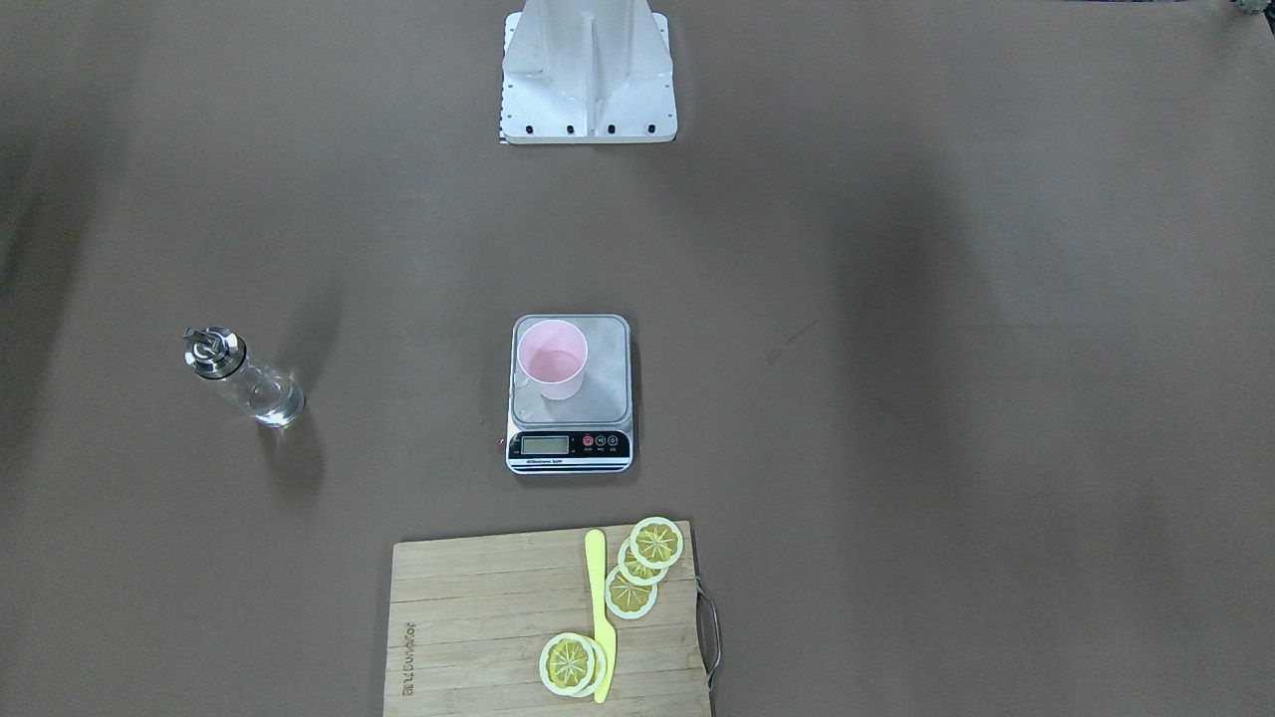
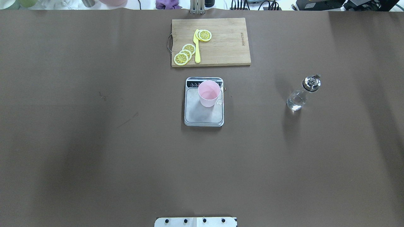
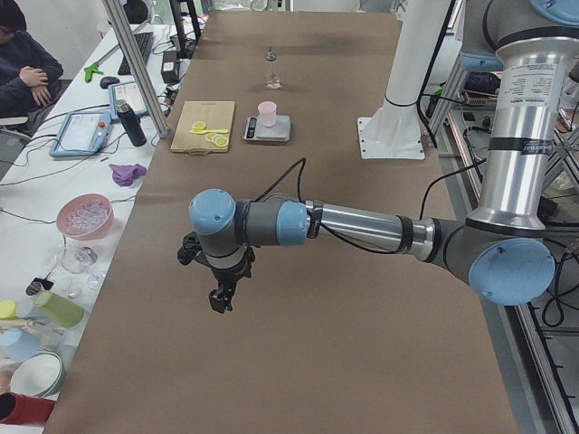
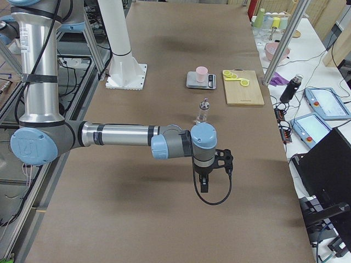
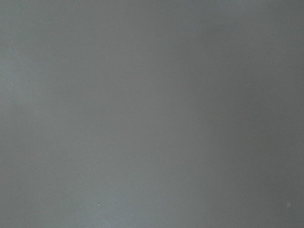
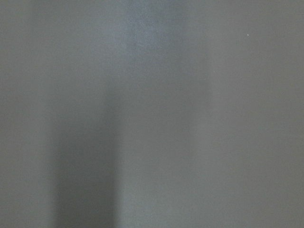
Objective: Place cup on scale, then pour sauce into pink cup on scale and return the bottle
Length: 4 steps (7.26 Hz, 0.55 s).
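Observation:
The pink cup (image 1: 551, 360) (image 2: 209, 93) stands upright on the scale (image 1: 603, 383) (image 2: 202, 115) at the table's middle, near the display end of its steel platform. The glass bottle (image 1: 249, 383) (image 2: 301, 94) with a metal spout stands alone on the robot's right side, with clear sauce (image 2: 295, 101) in its lower part. Neither gripper touches anything. The left gripper (image 3: 220, 298) hangs over bare table far from the scale. The right gripper (image 4: 203, 186) hangs likewise beyond the bottle (image 4: 203, 111). Both show only in the side views, so I cannot tell open from shut. Both wrist views show only brown table.
A wooden cutting board (image 2: 227, 47) with lemon slices (image 2: 184, 53) and a yellow knife (image 2: 197, 47) lies beyond the scale. The robot's white base (image 1: 588, 80) stands at the near edge. A person (image 3: 23, 72) sits at a side bench with bowls and tablets.

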Available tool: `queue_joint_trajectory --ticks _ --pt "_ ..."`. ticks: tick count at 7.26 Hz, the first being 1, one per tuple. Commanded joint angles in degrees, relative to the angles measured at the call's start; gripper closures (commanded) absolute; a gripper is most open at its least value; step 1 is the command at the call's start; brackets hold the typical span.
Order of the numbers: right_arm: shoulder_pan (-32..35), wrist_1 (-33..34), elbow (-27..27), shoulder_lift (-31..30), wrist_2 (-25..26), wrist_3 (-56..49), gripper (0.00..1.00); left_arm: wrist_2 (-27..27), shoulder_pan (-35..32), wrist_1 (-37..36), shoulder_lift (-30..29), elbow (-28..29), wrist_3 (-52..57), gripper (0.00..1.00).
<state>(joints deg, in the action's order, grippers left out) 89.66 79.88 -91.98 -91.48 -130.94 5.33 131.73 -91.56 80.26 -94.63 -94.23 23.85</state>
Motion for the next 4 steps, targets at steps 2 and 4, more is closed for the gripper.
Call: queue_joint_trajectory --ticks 2,4 --pt "-0.01 -1.30 0.93 0.86 -0.02 0.20 0.00 -0.51 0.33 2.17 -0.12 3.52 -0.21 0.02" --pt "-0.01 -0.69 1.19 1.74 -0.02 0.20 0.00 -0.51 0.68 2.27 -0.12 4.93 -0.12 0.02"
